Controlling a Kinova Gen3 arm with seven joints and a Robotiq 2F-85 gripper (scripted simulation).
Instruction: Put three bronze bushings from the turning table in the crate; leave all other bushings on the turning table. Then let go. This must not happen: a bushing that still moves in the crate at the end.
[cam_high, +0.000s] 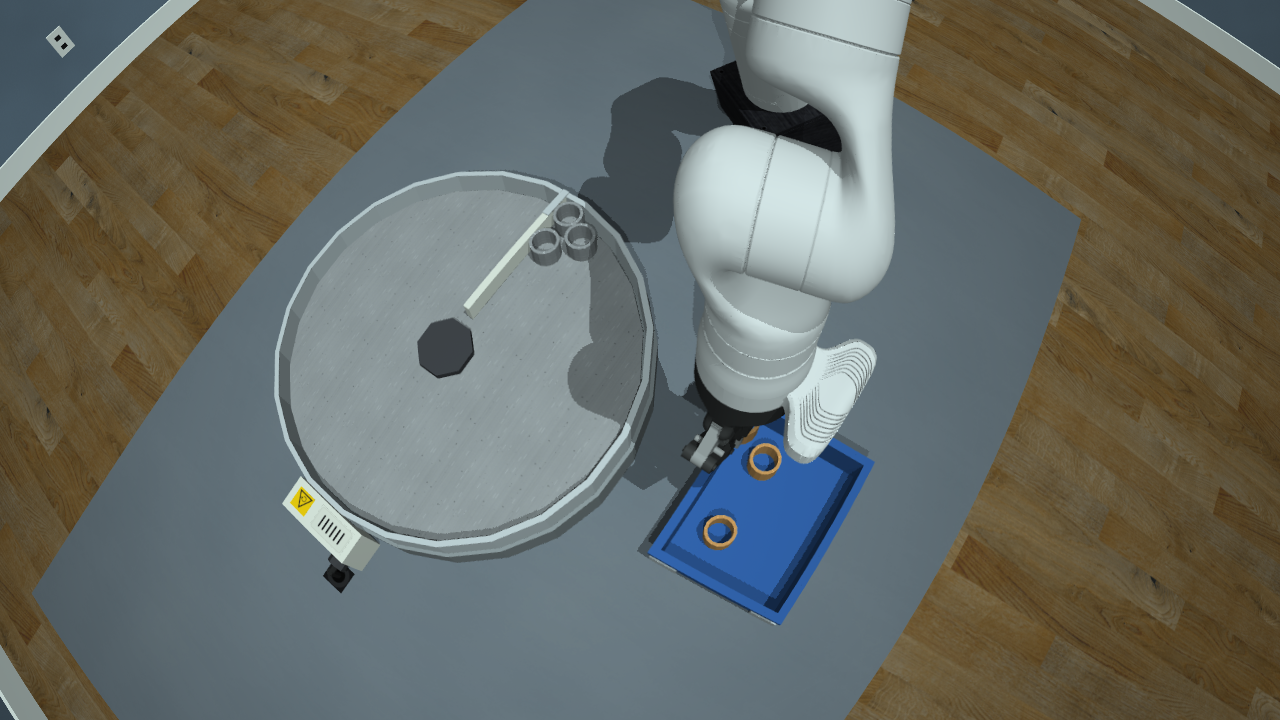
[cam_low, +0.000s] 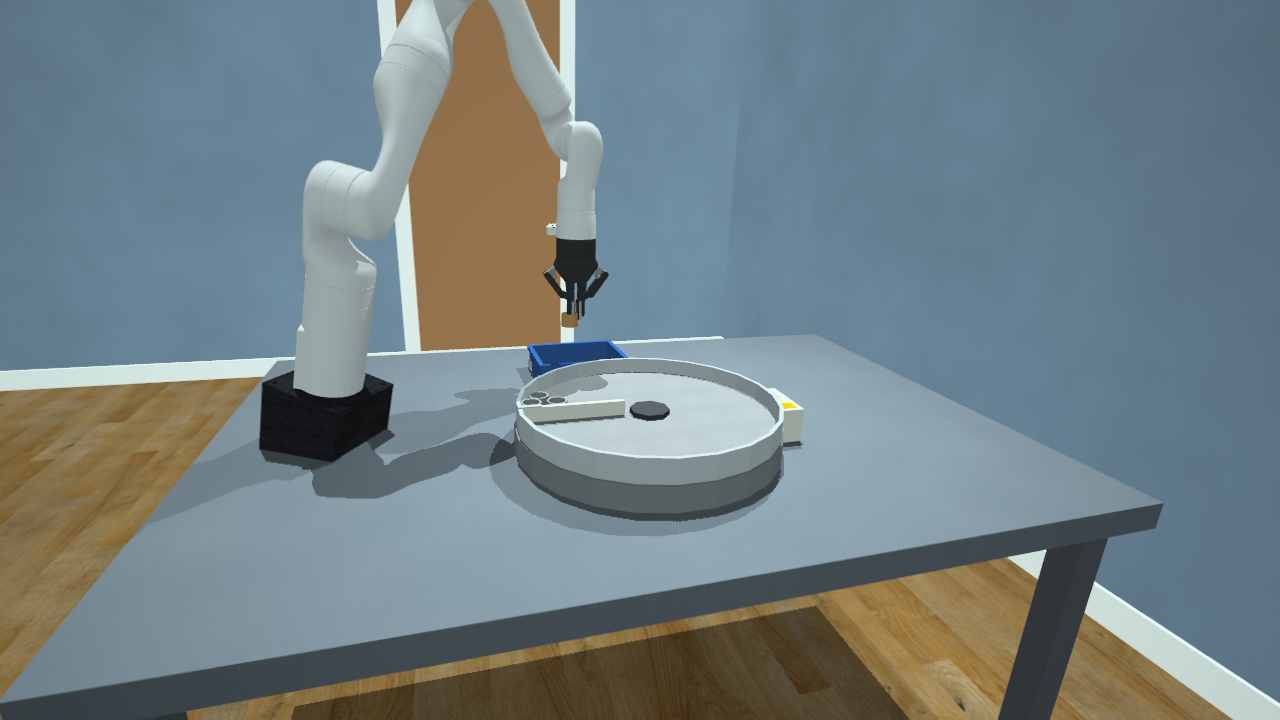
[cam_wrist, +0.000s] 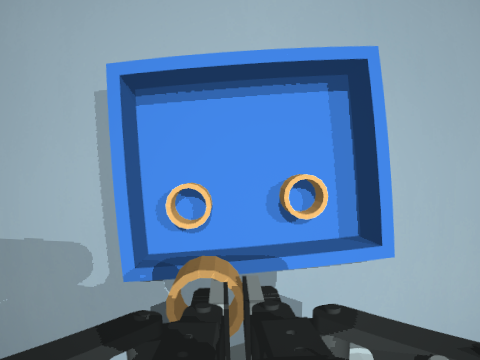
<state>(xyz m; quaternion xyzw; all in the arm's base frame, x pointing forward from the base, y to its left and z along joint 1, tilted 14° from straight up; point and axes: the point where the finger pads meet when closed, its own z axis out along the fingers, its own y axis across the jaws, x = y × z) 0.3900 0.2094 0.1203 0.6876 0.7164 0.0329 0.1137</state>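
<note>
My gripper (cam_low: 578, 307) (cam_wrist: 235, 297) is shut on the wall of a bronze bushing (cam_high: 749, 435) (cam_low: 569, 319) (cam_wrist: 207, 266), one finger inside its ring. It holds it high, over or just outside the wall of the blue crate (cam_high: 716, 586) (cam_low: 577, 344) (cam_wrist: 115, 150) that faces the turning table (cam_high: 281, 376) (cam_low: 644, 470). In the crate one bronze bushing (cam_high: 764, 475) (cam_wrist: 171, 206) stands near the held one. Another bronze bushing (cam_high: 719, 545) (cam_wrist: 320, 194) stands apart along the same side. Three grey bushings (cam_high: 545, 258) (cam_low: 556, 400) stand together on the turning table, beside its divider.
The pale divider (cam_high: 510, 264) (cam_low: 572, 411) runs from the turning table's rim towards its dark hub (cam_high: 445, 347) (cam_low: 648, 410). A white box with a warning sign (cam_high: 331, 523) (cam_low: 793, 422) sits outside the rim. The black arm base (cam_low: 322, 416) stands on the table.
</note>
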